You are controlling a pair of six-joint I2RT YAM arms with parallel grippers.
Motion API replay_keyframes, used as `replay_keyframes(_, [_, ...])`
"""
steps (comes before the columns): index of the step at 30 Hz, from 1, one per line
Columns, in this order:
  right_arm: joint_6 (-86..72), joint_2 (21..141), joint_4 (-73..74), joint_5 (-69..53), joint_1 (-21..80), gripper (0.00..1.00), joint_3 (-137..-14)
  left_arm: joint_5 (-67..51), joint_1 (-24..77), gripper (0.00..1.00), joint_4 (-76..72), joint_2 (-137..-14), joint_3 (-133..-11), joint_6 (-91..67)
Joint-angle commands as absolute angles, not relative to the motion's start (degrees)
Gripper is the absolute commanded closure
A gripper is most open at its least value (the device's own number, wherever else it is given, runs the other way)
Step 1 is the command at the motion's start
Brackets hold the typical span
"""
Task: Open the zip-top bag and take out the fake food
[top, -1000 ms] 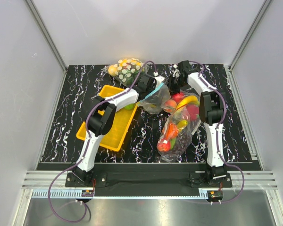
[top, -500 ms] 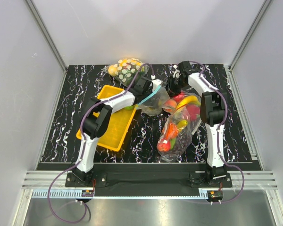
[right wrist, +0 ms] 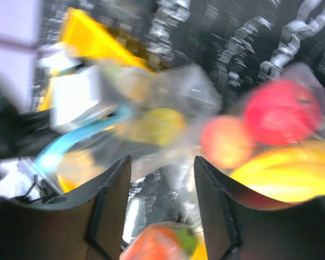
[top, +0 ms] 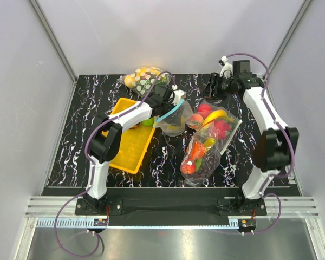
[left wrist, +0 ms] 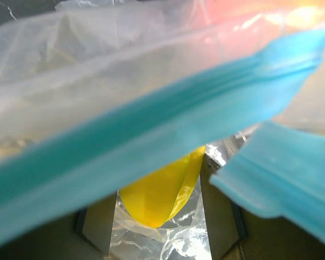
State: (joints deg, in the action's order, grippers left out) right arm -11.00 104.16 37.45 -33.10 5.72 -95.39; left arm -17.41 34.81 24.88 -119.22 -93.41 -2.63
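**While the left gripper (top: pixel 170 102) probes, the right gripper (top: pixel 213 88) pulls away**

Since its teal strip (left wrist: pixel 151 141) is parted, the zip-top bag (top: pixel 176 122), beside the yellow tray (top: pixel 127 146), offers its mouth to left fingers (left wrist: pixel 97 233) straddling a yellow-green piece (left wrist: pixel 162 189); whether they pinch it I cannot tell. Right jaws gape empty, well clear

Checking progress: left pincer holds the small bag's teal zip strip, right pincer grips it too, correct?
No. The right pincer is open, clear of the zip-top bag, gripping nothing, as the top external view shows. The left pincer does not hold the teal zip strip.
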Motion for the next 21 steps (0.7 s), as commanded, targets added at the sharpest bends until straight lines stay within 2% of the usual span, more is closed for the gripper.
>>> replay_keyframes(1, [-12.6, 95.2, 29.1, -39.5, 6.6, 0.42, -91.1, -18.8, 34.4, 0.99, 28.1, -114.5, -96.6, -3.3])
replay_keyframes(9, [-15.6, 91.3, 26.3, -38.5, 14.3, 0.3, -89.0, -18.8, 34.5, 0.99, 29.7, -111.8, -95.3, -4.7])
replay_keyframes(21, [-13.3, 94.1, 30.1, -30.2, 20.8, 0.3, -89.7, -17.2, 34.8, 1.0, 30.7, -109.4, -95.4, -5.2])
